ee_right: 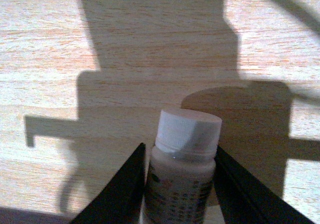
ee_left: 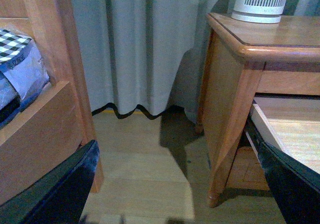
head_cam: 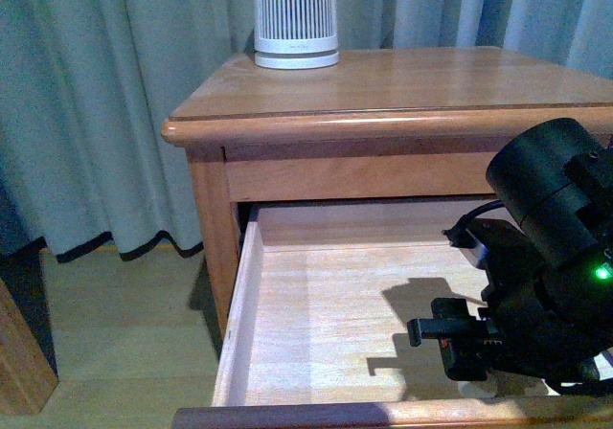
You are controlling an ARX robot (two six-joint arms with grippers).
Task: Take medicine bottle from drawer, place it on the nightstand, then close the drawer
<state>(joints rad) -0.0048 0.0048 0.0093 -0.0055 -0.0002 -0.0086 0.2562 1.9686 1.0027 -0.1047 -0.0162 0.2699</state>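
My right gripper (ee_right: 179,174) is shut on the medicine bottle (ee_right: 182,169), a small white bottle with a white cap and a printed label, held between both black fingers over the pale wood floor of the drawer (head_cam: 316,314). In the front view the black right arm (head_cam: 536,285) reaches into the open upper drawer at the right; the bottle is hidden there. The nightstand (head_cam: 402,89) has a glossy orange-brown top. My left gripper (ee_left: 180,184) is open and empty beside the nightstand (ee_left: 225,109), above the floor.
A tall white ribbed cylinder appliance (head_cam: 295,17) stands at the back left of the nightstand top. Grey curtains (head_cam: 96,103) hang behind. A wooden bed frame (ee_left: 45,119) with checked bedding stands across the floor gap from the nightstand.
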